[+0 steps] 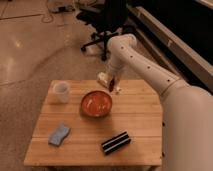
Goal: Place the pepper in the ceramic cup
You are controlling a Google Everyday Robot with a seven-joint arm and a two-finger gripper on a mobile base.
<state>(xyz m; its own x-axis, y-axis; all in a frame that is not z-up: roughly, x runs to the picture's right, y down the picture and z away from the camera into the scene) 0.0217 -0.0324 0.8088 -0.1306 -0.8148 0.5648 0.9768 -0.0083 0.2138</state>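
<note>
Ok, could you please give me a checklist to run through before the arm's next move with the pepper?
1. Grasp: the slim dark red pepper is held in the gripper: ok.
2. Position: gripper above the small pale white ceramic cup: not ok; it hangs near the wooden table's far edge, beside the round orange-red bowl.
3. Cup upright, mouth unobstructed: ok.
4. Cup empty: cannot tell.
5. Path to the cup: probably ok if the pepper is carried above the bowl's rim.

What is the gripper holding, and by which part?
The gripper, above the table's far edge, holds the pepper; which part it grips cannot be told.
</note>
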